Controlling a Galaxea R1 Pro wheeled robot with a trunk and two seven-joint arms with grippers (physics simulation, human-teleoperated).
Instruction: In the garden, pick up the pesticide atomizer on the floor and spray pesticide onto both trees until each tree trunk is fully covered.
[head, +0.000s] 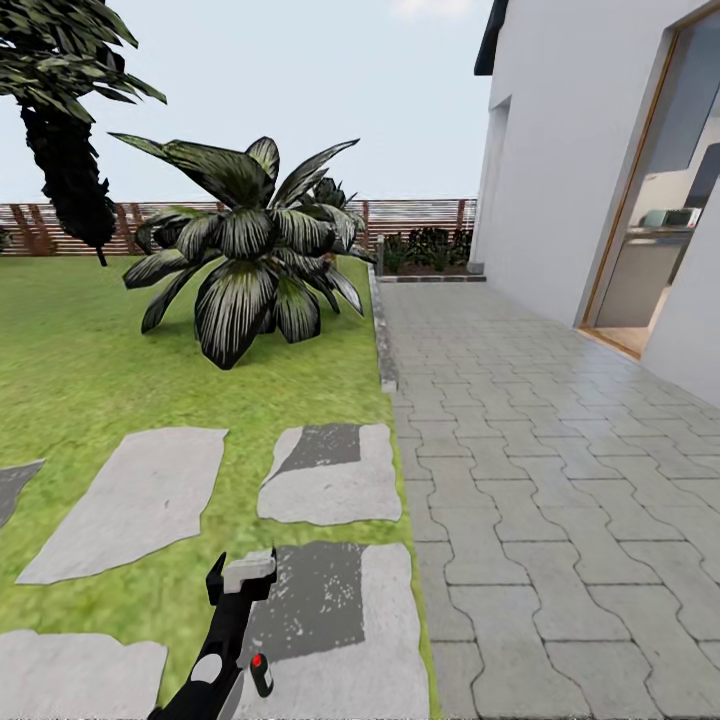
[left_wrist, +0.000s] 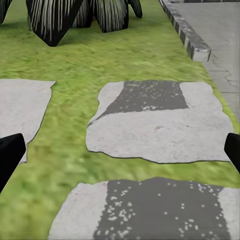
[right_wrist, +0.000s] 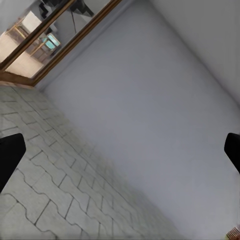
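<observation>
Lawn (head: 70, 370), left: stepping stones (head: 130, 500), palm-like plant (head: 250, 270), fence (head: 60, 225) behind. Atomizer but no task tree in sight; robot apparently in transit.
Left gripper (left_wrist: 120, 155): fingers spread wide, empty, over stones.
Right gripper (right_wrist: 120, 155): spread wide, empty, facing house wall (right_wrist: 150, 100) above paving (right_wrist: 45, 175).

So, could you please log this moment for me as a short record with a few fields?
setting: green lawn beside a grey interlocking-paver path
lawn items: flat grey stepping stones; low palm-like plant with broad striped leaves
background: brown slatted wooden fence; white house wall
left gripper: open, over the stepping stones
right gripper: open, facing wall and pavers
</observation>
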